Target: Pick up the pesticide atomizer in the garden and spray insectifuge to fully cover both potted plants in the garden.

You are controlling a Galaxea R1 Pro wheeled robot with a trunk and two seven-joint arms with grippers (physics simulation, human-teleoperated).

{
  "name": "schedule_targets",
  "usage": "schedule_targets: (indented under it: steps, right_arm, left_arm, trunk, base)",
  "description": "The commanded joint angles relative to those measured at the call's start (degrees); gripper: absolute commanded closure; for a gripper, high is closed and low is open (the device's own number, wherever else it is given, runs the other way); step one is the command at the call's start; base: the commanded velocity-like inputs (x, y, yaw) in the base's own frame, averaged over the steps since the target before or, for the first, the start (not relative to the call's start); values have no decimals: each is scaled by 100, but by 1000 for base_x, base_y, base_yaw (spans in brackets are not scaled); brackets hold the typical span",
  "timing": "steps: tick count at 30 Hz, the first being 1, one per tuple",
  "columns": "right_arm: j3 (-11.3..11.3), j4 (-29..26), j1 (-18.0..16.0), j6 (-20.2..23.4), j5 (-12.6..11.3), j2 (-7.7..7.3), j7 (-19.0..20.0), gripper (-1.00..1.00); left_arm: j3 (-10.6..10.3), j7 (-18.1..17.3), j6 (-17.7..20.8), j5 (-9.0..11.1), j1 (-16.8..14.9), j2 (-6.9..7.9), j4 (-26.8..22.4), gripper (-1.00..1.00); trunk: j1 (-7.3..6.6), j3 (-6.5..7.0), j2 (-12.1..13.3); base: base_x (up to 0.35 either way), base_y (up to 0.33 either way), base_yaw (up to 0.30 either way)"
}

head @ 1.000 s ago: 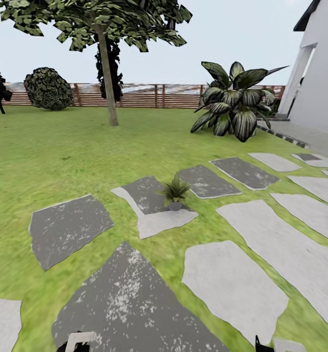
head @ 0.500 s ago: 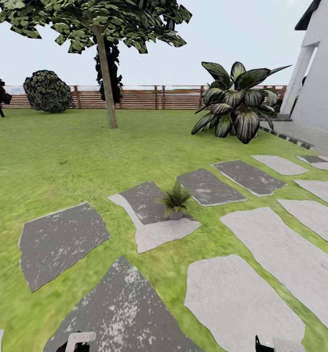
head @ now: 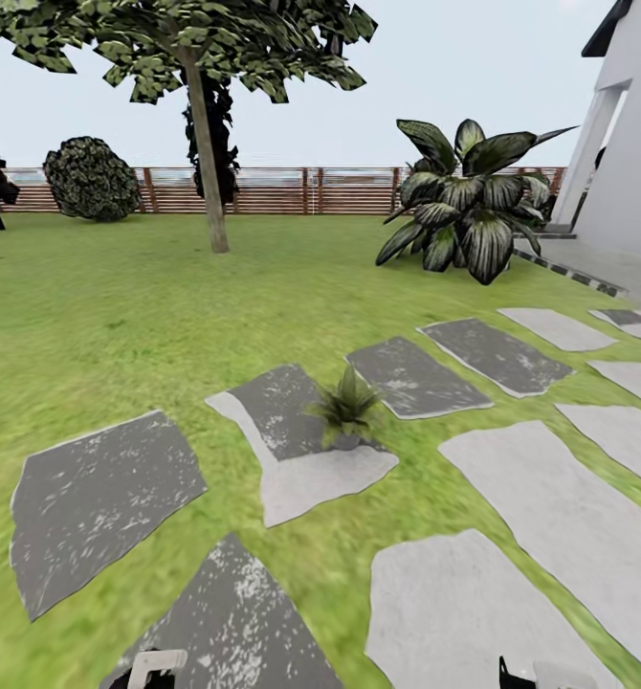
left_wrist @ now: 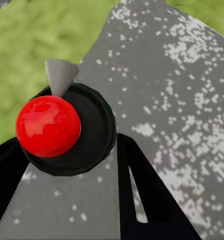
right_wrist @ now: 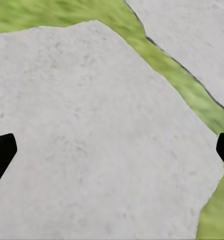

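The robot faces the garden's lawn (head: 120, 297), crossed by flat grey stepping stones (head: 100, 498), with a brown slatted fence (head: 263, 189) and a tree (head: 206, 144) at the far side; a big striped-leaved shrub (head: 464, 211) stands near the white house wall (head: 636, 172).

One potted plant (head: 344, 410), a small green rosette in a grey pot, sits on a stepping stone ahead, well apart from the robot; the second potted plant cannot be made out from here.

The left wrist view shows the pesticide atomizer (left_wrist: 66, 127) pinched in the left claw (left_wrist: 71, 165): the red nozzle top and a grey spout cone sit above the dark round body, with black fingers (left_wrist: 142, 200) closing on either side of it, over a dark speckled stone (left_wrist: 172, 80). The right claw (right_wrist: 112, 155) is spread wide and holds nothing, its two dark fingertips at opposite edges of the view, above a pale stone (right_wrist: 91, 125).

The pickup looks done, and the step in hand is judged to be the approach to the plant.

Risks from here: spraying from too far off would leave the leaves only partly covered; the spout may point away from the plant if the wrist is not turned toward it; the base could knock the low pot over if it rolls too close; the bottle might slip if the grip loosens during the drive.
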Motion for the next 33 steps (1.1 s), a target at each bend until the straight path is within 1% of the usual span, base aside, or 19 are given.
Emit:
schedule_targets:
  steps: [1,9,15,25,33]
  right_arm:
    - [-27,5,-3,-21,10,1,2,-100]
    - [-27,5,-3,-21,9,1,2,-100]
    - [-27,5,-3,-21,4,1,2,-100]
    - [-27,5,-3,-22,6,1,19,-100]
    - [-27,2,-3,-21,-5,18,0,-100]
  left_arm:
    - [42,6,-22,-60,-5,-1,6,100]
    - [42,4,-22,-60,-6,-1,5,100]
    - [37,2,-22,-60,-3,-1,6,100]
    - [33,2,-22,-69,-2,-1,6,100]
    - [33,2,-22,-69,-5,-1,6,100]
  trunk:
    - [2,-5,-2]
    - [2,25,-2]
    - [2,49,-2]
    - [2,52,-2]
    - [2,52,-2]
  base:
    - [340,0,-5]
    - [340,2,-168]
    - [337,109,-197]
    - [333,142,-14]
    - [332,13,0]
